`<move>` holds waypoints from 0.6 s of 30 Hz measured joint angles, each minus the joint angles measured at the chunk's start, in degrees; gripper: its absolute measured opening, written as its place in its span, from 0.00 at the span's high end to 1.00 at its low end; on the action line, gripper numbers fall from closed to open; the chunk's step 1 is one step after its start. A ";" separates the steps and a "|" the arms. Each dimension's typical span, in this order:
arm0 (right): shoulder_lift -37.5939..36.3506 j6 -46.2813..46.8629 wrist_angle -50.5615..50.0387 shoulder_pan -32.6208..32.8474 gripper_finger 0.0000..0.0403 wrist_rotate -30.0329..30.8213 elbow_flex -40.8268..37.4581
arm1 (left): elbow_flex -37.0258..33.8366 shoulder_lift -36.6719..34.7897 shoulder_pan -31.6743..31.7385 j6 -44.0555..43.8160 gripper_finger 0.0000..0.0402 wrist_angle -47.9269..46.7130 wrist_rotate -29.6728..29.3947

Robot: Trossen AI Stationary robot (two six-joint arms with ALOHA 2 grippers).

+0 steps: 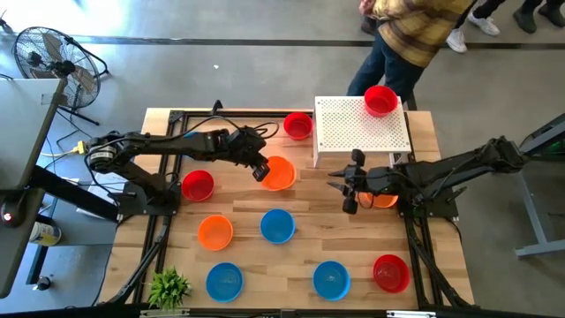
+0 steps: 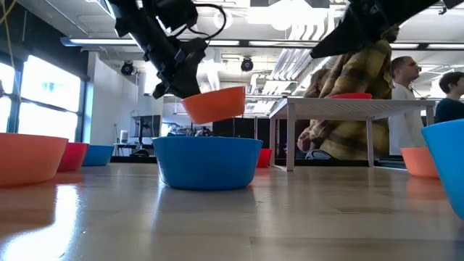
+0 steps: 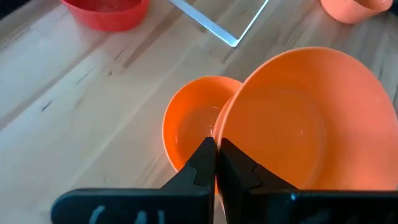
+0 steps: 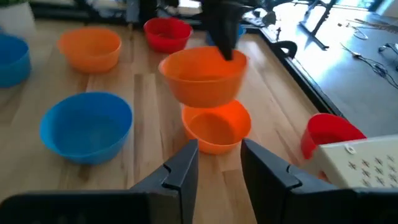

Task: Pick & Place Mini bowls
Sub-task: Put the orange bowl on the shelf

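Note:
My left gripper (image 1: 260,170) is shut on an orange mini bowl (image 3: 305,118), held in the air over a second orange bowl (image 3: 189,127) that rests bottom-down on the table. The right wrist view shows the held bowl (image 4: 205,73) above the resting one (image 4: 217,127). My right gripper (image 4: 219,165) is open and points at them from the table's right with nothing between its fingers; in the high view it (image 1: 346,187) stands in front of the white box. My left gripper pinches the held orange bowl's rim (image 3: 219,127) between its two fingers, one inside the bowl and one outside. The fingers (image 3: 202,163) slant down from the table's left. The bowl (image 2: 214,104) hangs tilted, lifted clear above the resting orange bowl.
A white perforated box (image 1: 353,141) at the far right carries a red bowl (image 1: 380,100). Red (image 1: 297,125), red (image 1: 198,185), orange (image 1: 214,231) and blue (image 1: 277,226) bowls dot the table, with more along the near edge. Another orange bowl (image 1: 385,200) lies under my right arm. A person (image 1: 415,35) stands beyond the far edge.

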 joint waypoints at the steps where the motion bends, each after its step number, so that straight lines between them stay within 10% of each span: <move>1: 1.33 -1.33 -0.17 0.42 0.71 0.06 0.98 | 0.06 0.24 -0.01 -0.54 1.00 -0.12 0.21; 18: 26.95 -29.37 -10.92 1.57 0.59 -2.70 23.57 | 0.10 1.34 -0.73 -2.94 1.00 0.31 5.52</move>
